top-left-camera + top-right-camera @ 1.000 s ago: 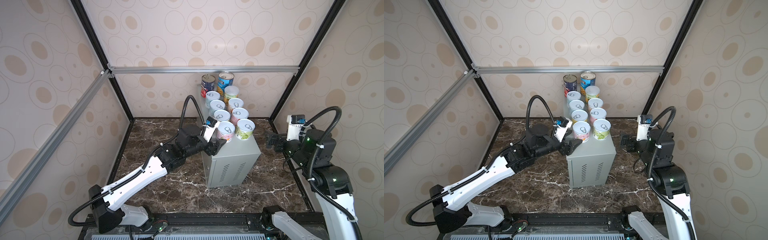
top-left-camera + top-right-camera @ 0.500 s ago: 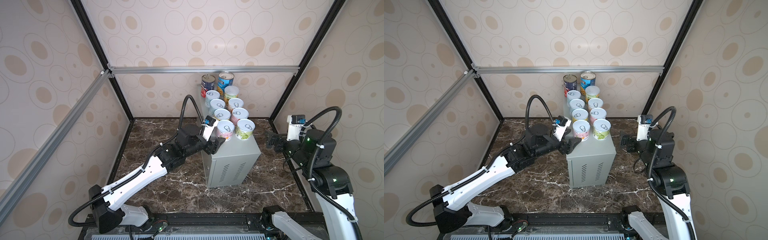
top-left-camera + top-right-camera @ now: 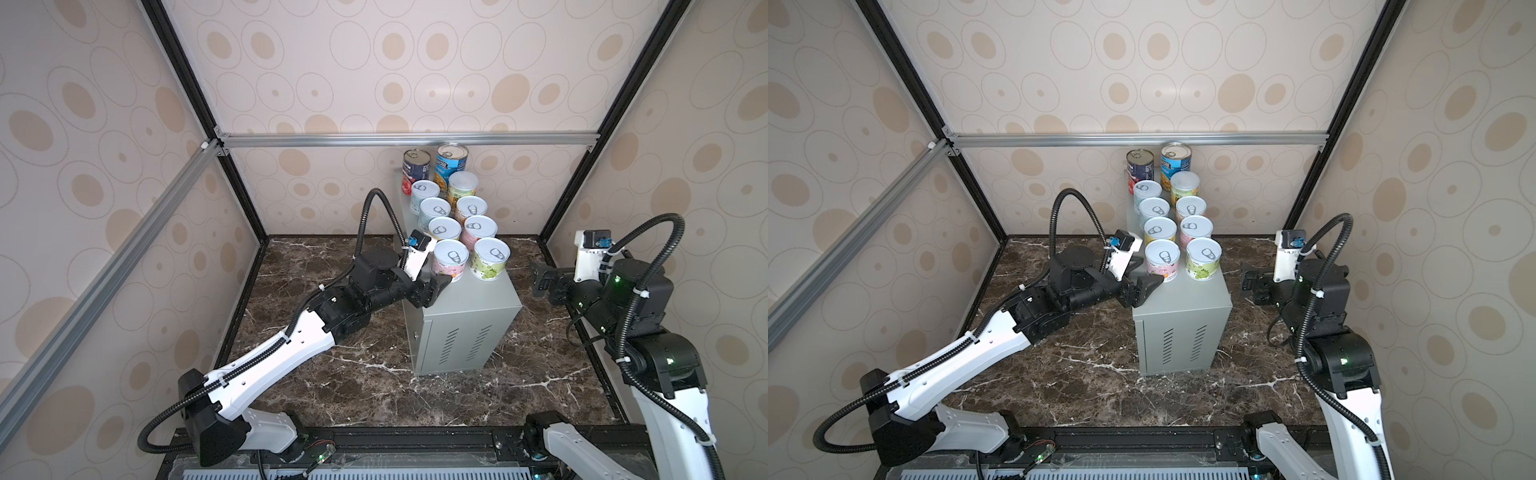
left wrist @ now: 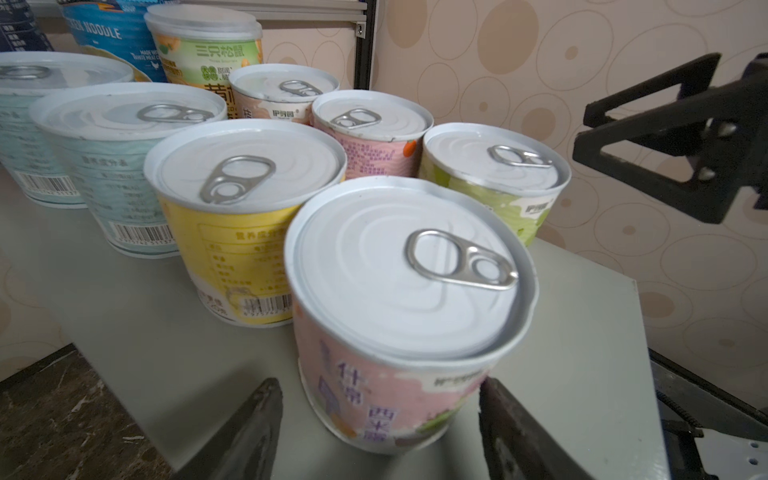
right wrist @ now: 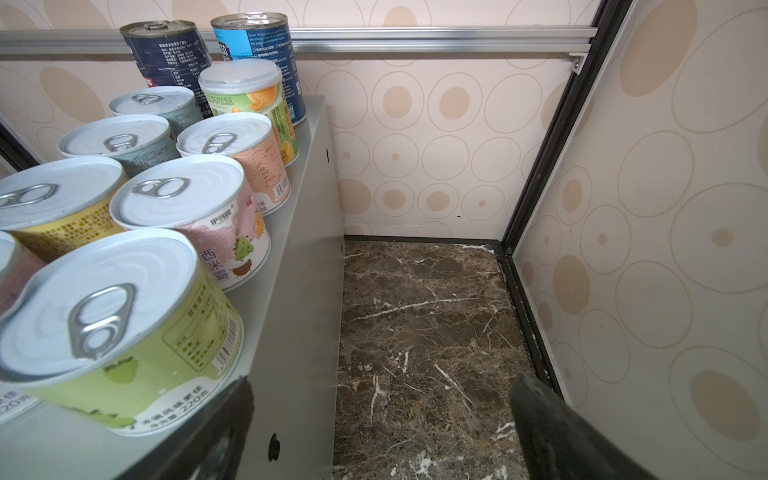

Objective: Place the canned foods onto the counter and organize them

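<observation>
Ten canned foods [image 3: 451, 259], nine of them pull-tab, one counter [image 3: 482, 299]

Counter [image 3: 478, 303] top: canned foods [image 3: 444, 227] packed two abreast, five deep, lids nearly touching, no lane between. Bare metal only at the front, ahead of pink can [image 3: 449, 261] and green can [image 3: 491, 259], plus narrow strips down both long sides. Left gripper [image 4: 379, 390] takes the front-left corner, jaws apart astride the pink can's base, slim gap each side. Rear shut off: navy-red can [image 3: 415, 168] and blue-yellow can [image 3: 451, 160] close to back wall [image 3: 374, 62], aluminium rail [image 3: 332, 140] behind their tops. Marble floor [image 3: 353, 374] open left, front, right of counter. Right gripper [image 3: 540, 277] hangs in the right-hand gap, jaws wide, clear of counter and side wall [image 3: 665, 199].
</observation>
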You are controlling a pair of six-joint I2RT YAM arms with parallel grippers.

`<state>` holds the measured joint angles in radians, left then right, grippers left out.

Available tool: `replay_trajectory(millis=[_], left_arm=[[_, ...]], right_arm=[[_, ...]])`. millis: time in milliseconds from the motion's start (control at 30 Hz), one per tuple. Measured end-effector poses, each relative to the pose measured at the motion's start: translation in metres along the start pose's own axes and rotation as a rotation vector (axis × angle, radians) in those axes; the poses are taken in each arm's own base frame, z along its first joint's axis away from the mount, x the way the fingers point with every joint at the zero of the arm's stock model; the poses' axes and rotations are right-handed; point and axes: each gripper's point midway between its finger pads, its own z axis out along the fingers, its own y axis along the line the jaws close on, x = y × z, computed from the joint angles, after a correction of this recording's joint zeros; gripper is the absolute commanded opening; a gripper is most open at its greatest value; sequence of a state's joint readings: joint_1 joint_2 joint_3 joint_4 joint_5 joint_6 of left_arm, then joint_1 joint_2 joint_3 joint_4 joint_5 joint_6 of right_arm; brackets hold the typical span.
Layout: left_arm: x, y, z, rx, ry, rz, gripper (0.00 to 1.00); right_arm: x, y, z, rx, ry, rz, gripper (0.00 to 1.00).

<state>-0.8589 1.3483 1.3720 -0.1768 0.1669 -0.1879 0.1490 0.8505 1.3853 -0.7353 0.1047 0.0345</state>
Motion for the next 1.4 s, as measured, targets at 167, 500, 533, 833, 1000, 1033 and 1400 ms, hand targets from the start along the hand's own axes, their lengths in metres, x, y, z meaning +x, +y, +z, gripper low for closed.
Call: replay_trajectory(millis=[167,500,533,833,1000,1033,1400], left_arm=[[-0.001,-0.003,0.002,0.016,-0.006,0.0,0.74],[-0.002,0.002,0.0,-0.011,-0.008,-0.004,0.98],[-0.002,0.003,-0.002,-0.019,-0.005,-0.002,0.98],[-0.031,0.044,-0.045,-0.147,-0.004,-0.013,0.98],[-0.071,0.062,-0.064,-0.2,-0.051,-0.01,0.98],[-0.079,0.064,-0.064,-0.204,-0.059,-0.009,0.98],[-0.091,0.095,-0.006,-0.268,0.06,-0.015,0.98]], right_arm=[[0.0,0.0,0.0,0.0,0.0,0.0,1.0],[0.0,0.0,0.0,0.0,0.0,-0.002,1.0],[0.0,0.0,0.0,0.0,0.0,-0.002,1.0],[0.0,0.0,-0.001,0.0,-0.002,-0.003,1.0],[0.0,0.0,-0.002,0.0,-0.002,-0.002,1.0],[0.0,0.0,-0.002,0.0,-0.001,-0.002,1.0],[0.002,-0.001,-0.003,0.004,0.007,-0.009,1.0]])
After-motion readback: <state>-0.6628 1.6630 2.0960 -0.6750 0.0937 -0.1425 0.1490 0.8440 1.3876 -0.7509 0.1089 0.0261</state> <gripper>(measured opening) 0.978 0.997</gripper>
